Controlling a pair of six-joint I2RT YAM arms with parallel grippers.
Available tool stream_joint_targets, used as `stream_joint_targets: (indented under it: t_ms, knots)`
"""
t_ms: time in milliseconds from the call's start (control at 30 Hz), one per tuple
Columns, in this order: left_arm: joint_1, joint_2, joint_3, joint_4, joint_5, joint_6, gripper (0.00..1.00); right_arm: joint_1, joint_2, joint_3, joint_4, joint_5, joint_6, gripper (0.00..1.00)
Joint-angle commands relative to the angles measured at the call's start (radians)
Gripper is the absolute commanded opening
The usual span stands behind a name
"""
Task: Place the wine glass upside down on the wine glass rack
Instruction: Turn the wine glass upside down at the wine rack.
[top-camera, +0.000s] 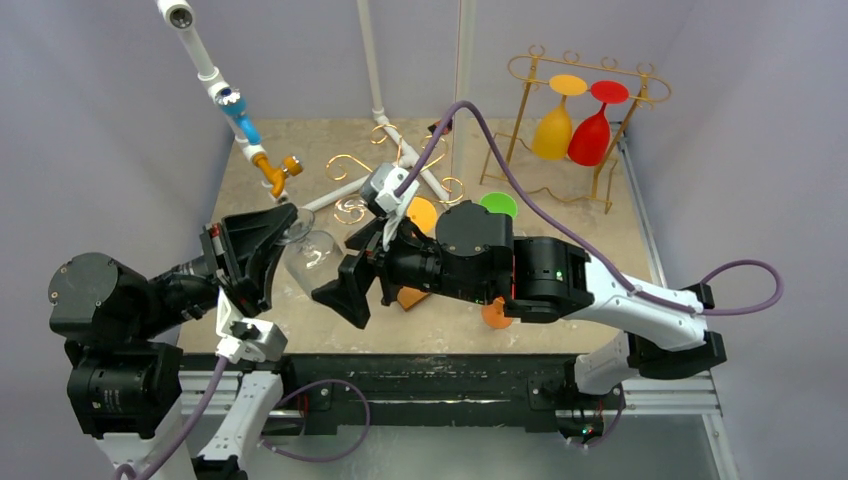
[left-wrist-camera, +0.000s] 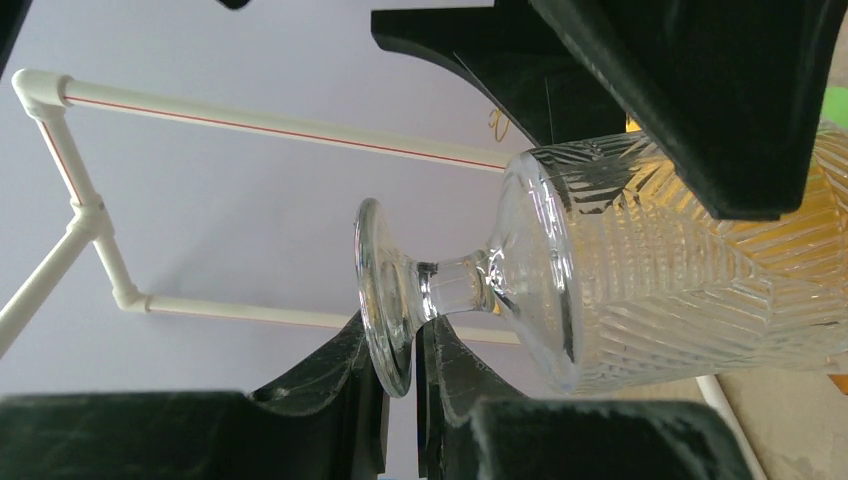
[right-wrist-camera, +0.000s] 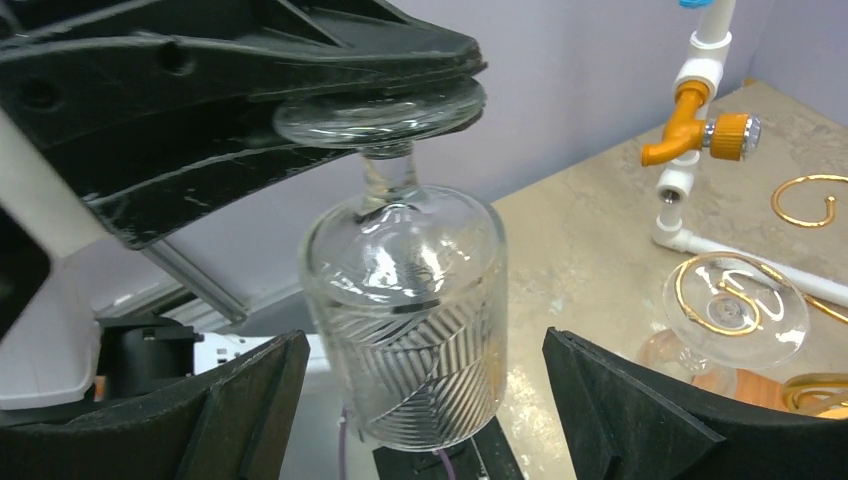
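The left gripper (top-camera: 282, 236) pinches the flat foot of the clear wine glass (top-camera: 310, 255) between its nearly closed fingers (left-wrist-camera: 340, 385); the stem and the ribbed bowl stick out past them, off the table (top-camera: 600, 250). In the right wrist view the foot sits on top and the bowl hangs below it. The right gripper (top-camera: 338, 268) has its jaws spread wide – one finger (right-wrist-camera: 240, 400) on each side of the bowl, with a gap showing between each and the glass. This happens at the near left of the table, well apart from the gold rack (top-camera: 519, 112) at the far right – there a yellow glass (top-camera: 553, 130) and a red glass (top-camera: 590, 135) hang upside down, side by side.
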Motion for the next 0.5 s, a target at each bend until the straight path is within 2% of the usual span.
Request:
stream_joint_targets:
  t_ms: [0, 467]
  knots:
    - [0.048, -0.009, 0.009, 0.095, 0.135, 0.066, 0.00, -0.028, 0.019, 0.024, 0.003, -0.037, -0.037, 0.99]
    - [0.057, -0.012, 0.018, 0.134, 0.157, 0.005, 0.00, -0.056, 0.030, -0.083, 0.214, -0.150, -0.126, 0.99]
